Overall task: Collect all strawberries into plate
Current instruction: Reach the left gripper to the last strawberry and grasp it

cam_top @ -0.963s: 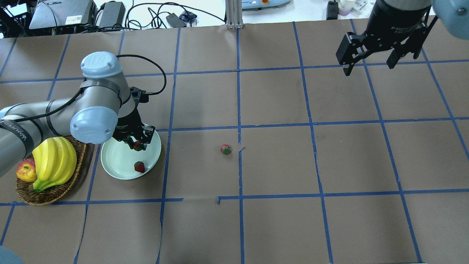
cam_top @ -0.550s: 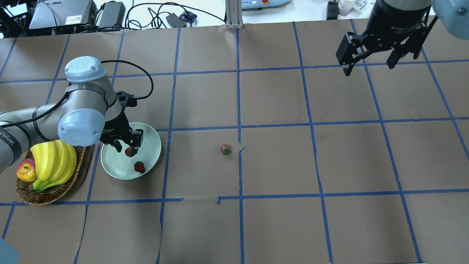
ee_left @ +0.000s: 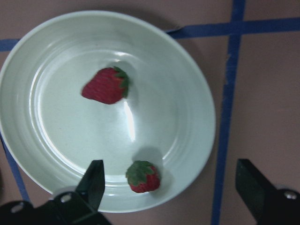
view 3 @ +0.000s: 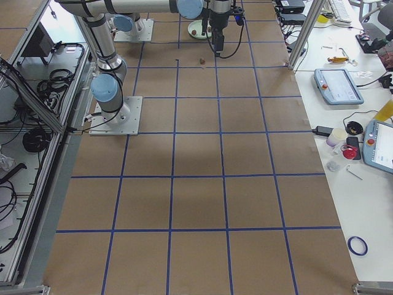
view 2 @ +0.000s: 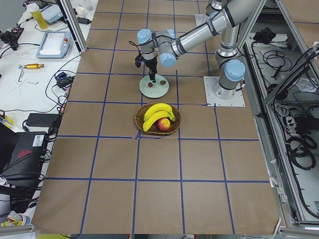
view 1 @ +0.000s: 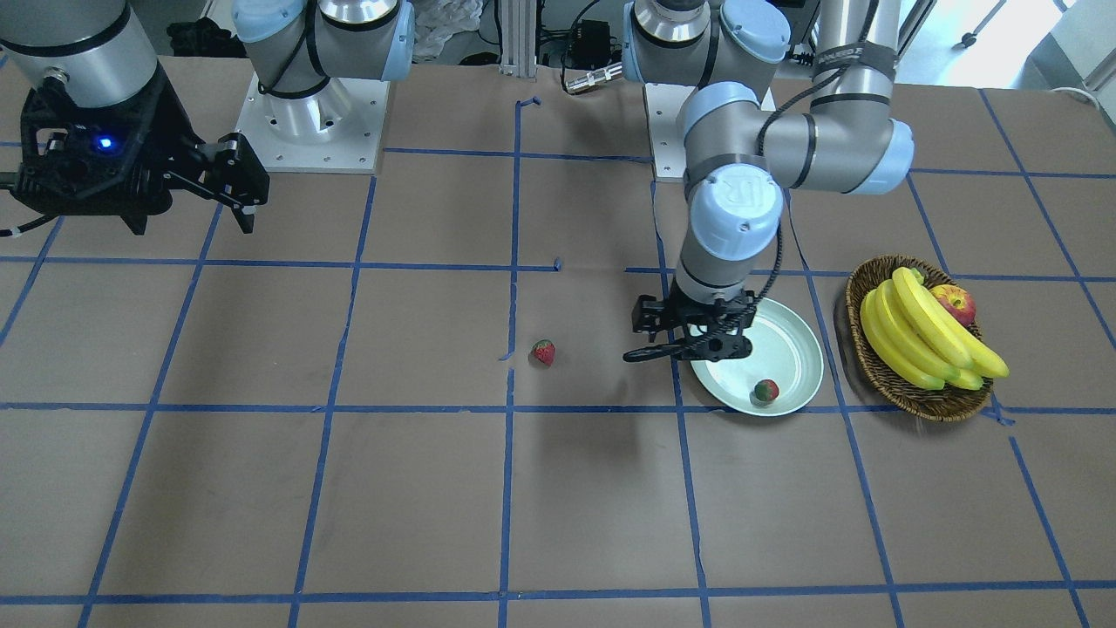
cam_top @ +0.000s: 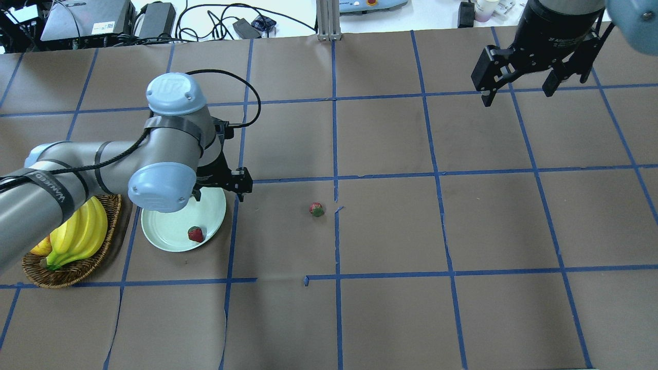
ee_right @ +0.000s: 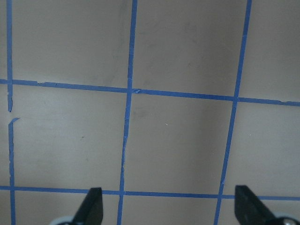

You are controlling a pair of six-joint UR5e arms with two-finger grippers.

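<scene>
The pale plate (cam_top: 164,231) lies left of centre, beside the basket. In the left wrist view two strawberries rest on the plate (ee_left: 61,131): one (ee_left: 105,86) near its middle, one (ee_left: 143,176) near the rim. The overhead view shows only one strawberry (cam_top: 195,234) on the plate; my arm covers the other. A third strawberry (cam_top: 316,209) lies on the brown paper to the right, also seen from the front (view 1: 544,351). My left gripper (cam_top: 218,192) hangs open and empty above the plate's right edge. My right gripper (cam_top: 516,92) hovers open and empty at the far right.
A wicker basket (cam_top: 72,272) with bananas (cam_top: 77,231) and an apple (view 1: 955,303) stands just left of the plate. Blue tape lines grid the brown paper. Cables and equipment sit past the table's far edge.
My left gripper has let go of the strawberry it held over the plate, opened, and swung right toward the plate's right edge. The right arm has not moved.
</scene>
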